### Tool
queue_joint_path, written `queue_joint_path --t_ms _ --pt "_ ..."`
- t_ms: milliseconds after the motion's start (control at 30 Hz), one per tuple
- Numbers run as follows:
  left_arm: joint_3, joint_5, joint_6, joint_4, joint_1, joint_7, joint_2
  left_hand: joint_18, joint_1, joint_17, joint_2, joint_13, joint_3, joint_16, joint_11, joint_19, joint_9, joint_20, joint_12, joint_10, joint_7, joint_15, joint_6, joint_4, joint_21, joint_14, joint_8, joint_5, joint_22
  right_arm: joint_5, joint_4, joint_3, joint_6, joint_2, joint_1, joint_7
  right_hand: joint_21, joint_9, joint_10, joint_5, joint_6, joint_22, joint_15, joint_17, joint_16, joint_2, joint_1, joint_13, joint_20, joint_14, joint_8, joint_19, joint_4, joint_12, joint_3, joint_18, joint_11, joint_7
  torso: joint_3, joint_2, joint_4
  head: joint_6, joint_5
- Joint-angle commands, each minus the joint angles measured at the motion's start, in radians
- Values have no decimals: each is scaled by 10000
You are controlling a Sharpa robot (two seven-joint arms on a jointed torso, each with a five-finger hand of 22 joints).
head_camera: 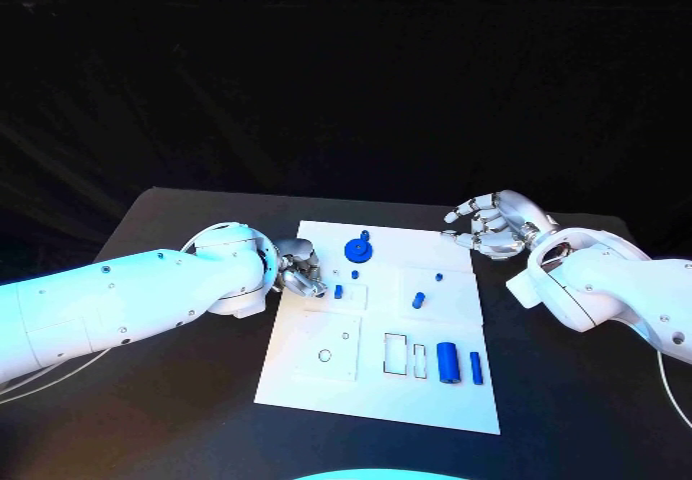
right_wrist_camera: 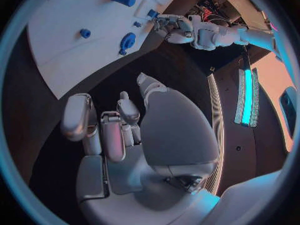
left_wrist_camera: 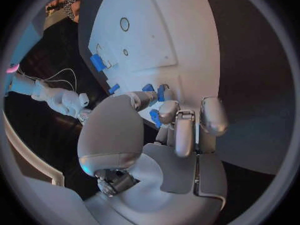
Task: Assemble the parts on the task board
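Observation:
The white task board (head_camera: 310, 385) lies in the middle of the black table. On it are a blue gear-like part (head_camera: 356, 247), a small blue peg (head_camera: 338, 292), another short peg (head_camera: 418, 298), a blue cylinder (head_camera: 447, 362) and a thin blue bar (head_camera: 476, 367). My left hand (head_camera: 299, 270) is at the board's left edge, its curled fingertips (left_wrist_camera: 167, 109) just above and beside the small peg (left_wrist_camera: 162, 92); they do not grip it. My right hand (head_camera: 498, 225) hovers off the board's far right corner, fingers (right_wrist_camera: 114, 135) curled in and holding nothing.
Two rectangular slots (head_camera: 395, 353) and a small ring mark (head_camera: 325, 354) sit in the board's near half. Two tiny blue studs (head_camera: 355, 272) (head_camera: 438, 274) stand near the board's middle. Bare black table (head_camera: 173, 400) surrounds the board on all sides.

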Motion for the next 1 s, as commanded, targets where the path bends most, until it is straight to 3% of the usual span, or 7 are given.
queue_joint_path --t_ms 33,1000 --pt "-4 85 -152 15 -18 63 -28 -133 9 2058 105 20 1356 56 -2 66 1001 1 27 69 -170 -77 233 -1286 51 874 31 41 21 -33 7 1 138 -7 -7 64 -52 -12 21 66 -30 10 44 1164 -39 73 62 12 11 656 46 -22 85 40 1 69 -22 2 -12 4 -7 -9 -9" --pt "-1 391 425 -19 -20 -362 -72 -132 -14 2029 118 -30 1384 43 -4 65 1000 -3 -1 52 -171 -81 243 -1287 49 865 29 29 16 -34 -1 1 184 -19 -23 53 -43 -20 28 66 -28 25 42 1170 -38 86 58 10 9 659 59 -10 96 43 6 66 -25 -1 5 -1 -3 -110 4"
